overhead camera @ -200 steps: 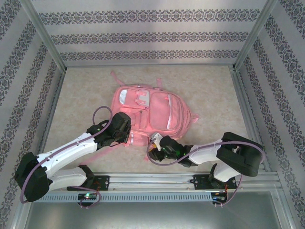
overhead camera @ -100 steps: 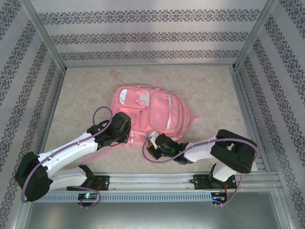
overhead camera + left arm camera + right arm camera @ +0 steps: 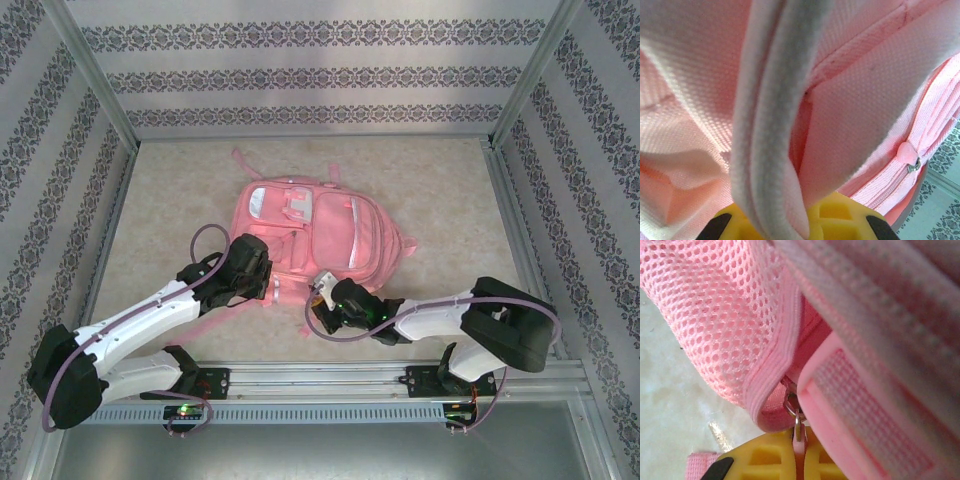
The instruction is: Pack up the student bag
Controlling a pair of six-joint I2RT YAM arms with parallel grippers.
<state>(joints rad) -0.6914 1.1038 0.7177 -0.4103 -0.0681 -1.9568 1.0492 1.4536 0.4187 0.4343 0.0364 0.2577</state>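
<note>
There is one pink student bag on one table. There are two robot arms: one left arm and one right arm.

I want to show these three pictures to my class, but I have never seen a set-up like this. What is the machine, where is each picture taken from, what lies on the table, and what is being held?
The machine is two white-and-black robot arms bolted at the near edge of a table. The overhead picture looks down from behind them. The other two come from a small camera on each wrist.

On the beige table lies a large pink fabric backpack with pale grey-white panels.

The left end effector, whose yellow fingers show in its close-up, is shut on a pale grey-white trim band of the backpack. The right end effector is shut on a small metal zip pull beside a pink mesh pocket.
</note>
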